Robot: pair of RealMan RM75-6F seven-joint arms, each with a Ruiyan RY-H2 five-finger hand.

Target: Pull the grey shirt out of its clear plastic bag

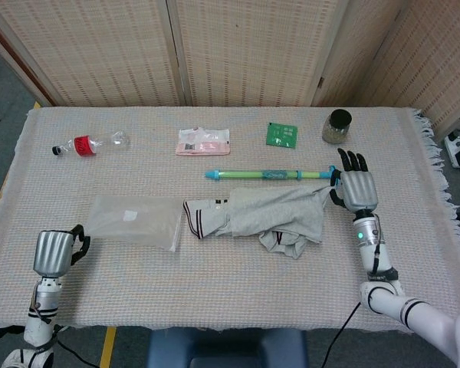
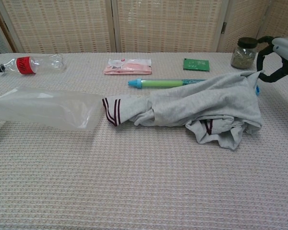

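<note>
the left hand (image 1: 55, 251), nearest, pinches the far-left end of the clear plastic bag (image 1: 134, 221). the grey shirt (image 1: 264, 217) lies fully out of it, cuff just beside the bag mouth, its right edge pinched in the right hand (image 1: 357, 189). risk — dragging further right could snag the green-and-blue tube (image 1: 270, 175) behind, or nudge the jar (image 1: 336, 126).
</note>
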